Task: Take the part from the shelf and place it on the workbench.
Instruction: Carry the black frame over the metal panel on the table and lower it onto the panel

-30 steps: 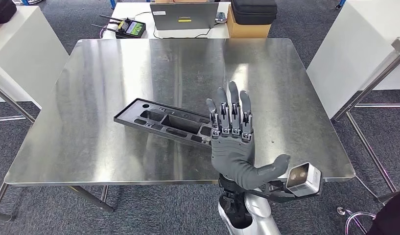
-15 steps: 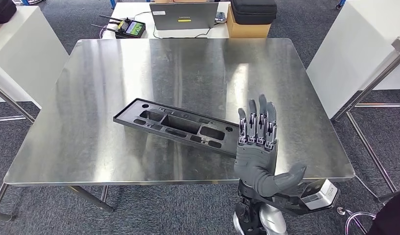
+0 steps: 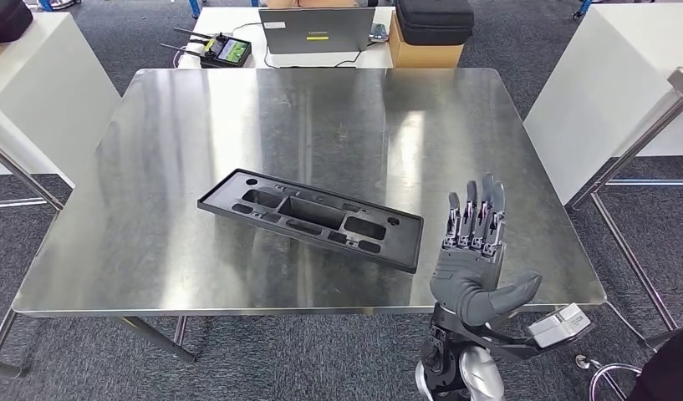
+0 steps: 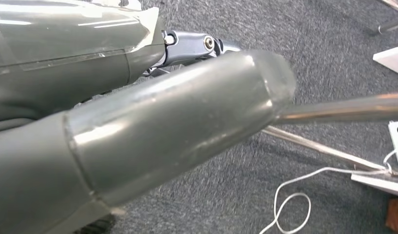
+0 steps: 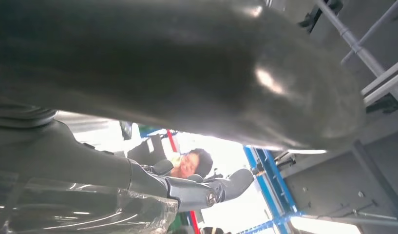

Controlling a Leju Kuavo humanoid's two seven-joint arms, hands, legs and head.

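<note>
Black part (image 3: 311, 219) lies on steel workbench (image 3: 196, 125) (grey carpet below); right robot hand (image 3: 474, 267) released.

Bare steel of the workbench (image 3: 321, 125) was seen ahead of the raised, spread right hand (image 3: 471, 259). To that hand's left the black part (image 3: 311, 219) lay flat, close but apart. Beyond the bench's far edge, a laptop (image 3: 316, 30) and controller (image 3: 223, 50) stood.
</note>
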